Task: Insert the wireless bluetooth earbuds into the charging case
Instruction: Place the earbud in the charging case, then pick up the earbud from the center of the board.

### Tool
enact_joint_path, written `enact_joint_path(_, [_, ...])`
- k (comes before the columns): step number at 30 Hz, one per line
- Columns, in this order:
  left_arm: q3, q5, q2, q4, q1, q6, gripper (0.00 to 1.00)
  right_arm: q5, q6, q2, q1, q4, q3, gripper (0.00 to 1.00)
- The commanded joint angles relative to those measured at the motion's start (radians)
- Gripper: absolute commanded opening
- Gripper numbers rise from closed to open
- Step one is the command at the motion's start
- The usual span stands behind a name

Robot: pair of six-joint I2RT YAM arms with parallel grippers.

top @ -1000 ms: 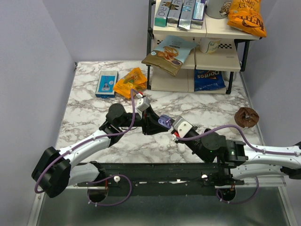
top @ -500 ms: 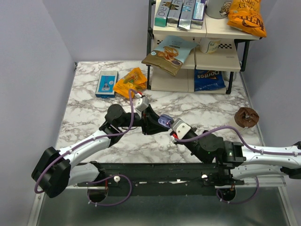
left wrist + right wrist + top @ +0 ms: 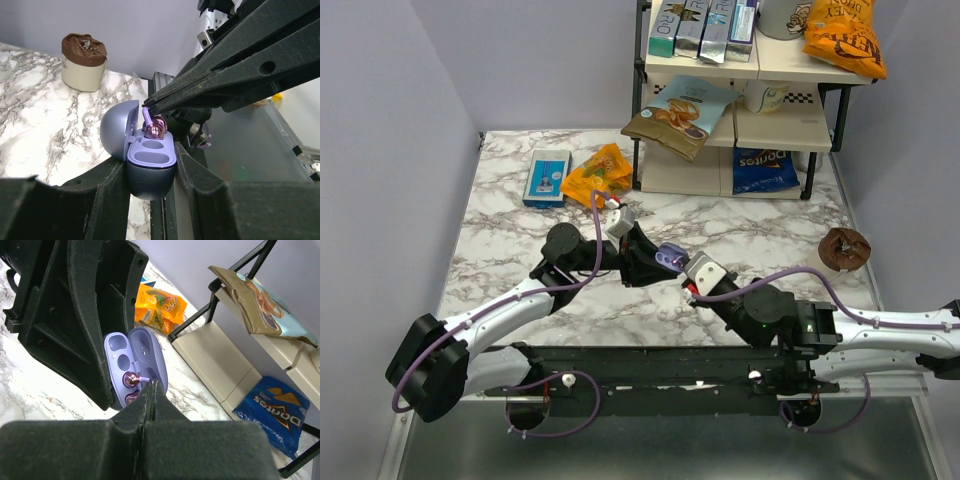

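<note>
Clamped lid-up in the left gripper (image 3: 150, 176): the charging case (image 3: 150, 159), over the marble table (image 3: 500, 240).
Just above the case's sockets, right gripper (image 3: 148, 106) pinched shut on one earbud (image 3: 153, 130) by its stem; the earbud's other end half hidden by black fingers. Behind the case, a brown-topped pot (image 3: 83, 62).

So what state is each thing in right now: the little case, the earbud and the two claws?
charging case: lid open, clamped between the left gripper's fingers.
earbud: pinched by its stem, head at one socket of the case, not released.
other socket: empty.
left gripper: shut on the charging case.
right gripper: shut on the earbud.
</note>
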Motion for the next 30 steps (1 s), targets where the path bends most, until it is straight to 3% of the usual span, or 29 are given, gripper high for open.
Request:
enact_joint_path(1, [-0.010, -0.030, -0.024, 0.051, 0.004, 0.020, 0.00, -0.003, 0.016, 0.005, 0.015, 0.002, 0.000, 0.01])
enact_joint_path(7, [-0.010, -0.036, -0.024, 0.051, 0.004, 0.025, 0.00, -0.008, 0.014, 0.019, 0.023, -0.003, 0.004, 0.01])
enact_joint_path(13, [-0.010, -0.043, -0.026, 0.042, 0.004, 0.031, 0.00, -0.005, 0.016, 0.016, 0.025, -0.005, 0.012, 0.17])
enact_joint_path(20, [-0.022, -0.052, -0.031, 0.037, 0.004, 0.037, 0.00, 0.047, 0.034, -0.030, 0.025, 0.005, 0.031, 0.47])
enact_joint_path(23, [-0.035, -0.067, -0.037, 0.029, 0.004, 0.044, 0.00, 0.085, 0.062, -0.099, 0.025, 0.012, 0.038, 0.51])
enact_joint_path(26, [-0.057, -0.101, -0.053, 0.019, 0.004, 0.060, 0.00, 0.100, 0.143, -0.181, -0.035, 0.011, 0.021, 0.50])
enact_joint_path(27, [-0.067, -0.113, -0.061, 0.019, 0.004, 0.066, 0.00, 0.066, 0.176, -0.194, -0.111, -0.013, 0.014, 0.50])
enact_joint_path(28, [-0.076, -0.125, -0.069, 0.019, 0.004, 0.069, 0.00, 0.029, 0.309, -0.204, -0.167, -0.071, 0.027, 0.49])
enact_joint_path(29, [-0.097, -0.150, -0.083, 0.022, 0.003, 0.069, 0.00, -0.024, 0.369, -0.199, -0.228, -0.192, 0.031, 0.48])
enact_joint_path(30, [-0.110, -0.161, -0.093, 0.022, 0.001, 0.071, 0.00, -0.134, 0.422, -0.184, -0.353, -0.249, 0.037, 0.48])
